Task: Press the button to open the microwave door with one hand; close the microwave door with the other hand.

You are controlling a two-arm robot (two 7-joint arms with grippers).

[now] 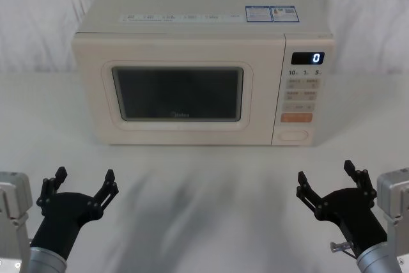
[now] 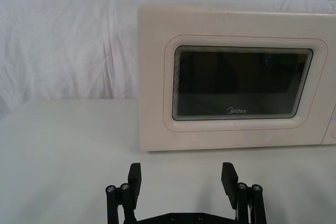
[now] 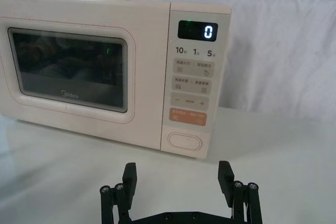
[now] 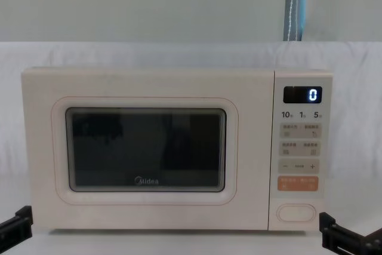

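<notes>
Here my right gripper (image 1: pixel 329 176) and left gripper (image 1: pixel 85 181) both hang with jaws spread, touching nothing. The button (image 3: pixel 185 141) sits ahead of my right jaws, so that side suits pressing. The microwave door (image 2: pixel 239 81), shut, faces my left jaws for closing afterwards.

Staged lab bench: white draped cloth (image 4: pixel 149 52) behind microwave (image 4: pixel 173 153)

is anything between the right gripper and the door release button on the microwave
Nothing visible does. The right gripper, open, hangs over bare table in front of the button, which sits at the bottom of the control panel.
</notes>
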